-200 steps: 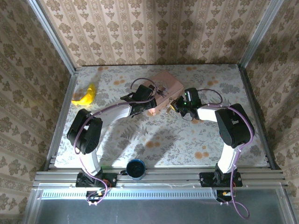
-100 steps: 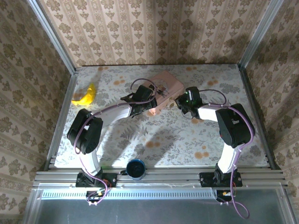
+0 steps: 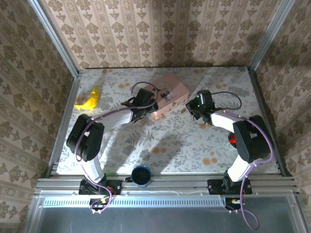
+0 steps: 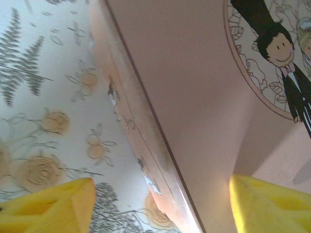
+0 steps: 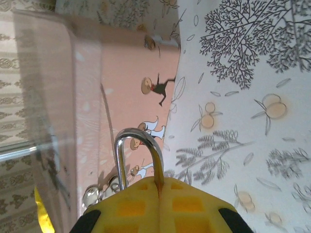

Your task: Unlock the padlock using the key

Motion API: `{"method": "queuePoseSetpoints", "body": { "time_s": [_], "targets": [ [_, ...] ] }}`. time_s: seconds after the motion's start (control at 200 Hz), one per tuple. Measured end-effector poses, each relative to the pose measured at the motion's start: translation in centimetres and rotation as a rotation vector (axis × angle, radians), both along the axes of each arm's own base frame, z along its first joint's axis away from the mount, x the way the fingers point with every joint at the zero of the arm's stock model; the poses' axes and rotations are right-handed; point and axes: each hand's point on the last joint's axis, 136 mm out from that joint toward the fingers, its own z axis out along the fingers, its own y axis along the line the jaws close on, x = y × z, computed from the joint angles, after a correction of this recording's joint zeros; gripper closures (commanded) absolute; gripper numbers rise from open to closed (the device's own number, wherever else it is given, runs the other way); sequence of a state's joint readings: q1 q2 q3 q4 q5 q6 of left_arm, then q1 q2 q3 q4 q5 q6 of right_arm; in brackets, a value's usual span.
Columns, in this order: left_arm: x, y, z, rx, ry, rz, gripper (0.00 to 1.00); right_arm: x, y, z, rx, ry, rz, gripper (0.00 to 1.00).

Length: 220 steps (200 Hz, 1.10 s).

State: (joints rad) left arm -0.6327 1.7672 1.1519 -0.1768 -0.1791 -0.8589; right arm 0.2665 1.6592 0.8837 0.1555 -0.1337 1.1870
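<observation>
My right gripper (image 5: 159,187) is shut on the padlock (image 5: 138,145). Its silver shackle loops up out of the yellow fingers, and its body is hidden behind them. Small shiny metal bits (image 5: 92,195) hang by the shackle's left leg; I cannot make out the key. From above, the right gripper (image 3: 195,105) sits just right of the pink picture box (image 3: 170,92). My left gripper (image 4: 160,208) is open, with its yellow fingertips (image 4: 48,208) on either side of the pink box's (image 4: 204,73) long edge. In the top view the left gripper (image 3: 149,108) is at the box's near left side.
A yellow banana (image 3: 89,100) lies at the far left of the flowered table. A dark blue cup (image 3: 141,175) stands at the near edge between the arm bases. Metal posts and papered walls close in the table on three sides.
The right gripper has drawn away to the right of the box, with the padlock in it. The left gripper has shifted slightly left along the box, and its jaws have narrowed.
</observation>
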Motion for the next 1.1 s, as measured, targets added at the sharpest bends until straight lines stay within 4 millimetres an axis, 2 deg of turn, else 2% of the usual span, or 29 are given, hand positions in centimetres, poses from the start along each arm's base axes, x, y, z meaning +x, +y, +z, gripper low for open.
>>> {"method": "queuePoseSetpoints", "body": {
  "time_s": [0.075,0.17,0.315,0.39,0.49,0.64,0.745,0.85,1.1],
  "targets": [
    [0.4,1.4,0.1,-0.002,-0.006,0.033,0.41,-0.9,-0.3,1.2,-0.031,-0.015,0.028,1.00],
    [0.9,3.3,0.2,-0.002,-0.012,0.070,0.39,-2.4,-0.7,2.1,-0.080,-0.022,0.067,1.00],
    [1.9,5.9,0.2,0.016,-0.018,0.106,0.11,-5.3,-1.4,1.5,-0.150,0.012,0.123,1.00],
    [2.4,7.1,0.2,0.029,-0.023,0.113,0.00,-6.8,-1.7,0.6,-0.186,0.045,0.156,1.00],
    [3.2,8.5,0.3,0.038,-0.034,0.128,0.00,-8.4,-1.9,-0.2,-0.230,0.079,0.197,1.00],
    [5.5,9.8,1.4,0.030,-0.075,0.139,0.00,-9.3,-1.8,-0.5,-0.270,0.090,0.242,1.00],
    [8.0,9.4,2.2,-0.017,-0.107,0.118,0.03,-9.7,-1.8,-0.8,-0.291,0.098,0.268,1.00],
    [10.6,8.2,2.0,-0.066,-0.118,0.071,0.10,-9.9,-1.8,-1.0,-0.308,0.104,0.290,1.00],
    [14.8,3.5,0.2,-0.194,-0.103,-0.069,0.17,-10.0,-1.7,-2.0,-0.345,0.144,0.349,1.00]
  ]
}}
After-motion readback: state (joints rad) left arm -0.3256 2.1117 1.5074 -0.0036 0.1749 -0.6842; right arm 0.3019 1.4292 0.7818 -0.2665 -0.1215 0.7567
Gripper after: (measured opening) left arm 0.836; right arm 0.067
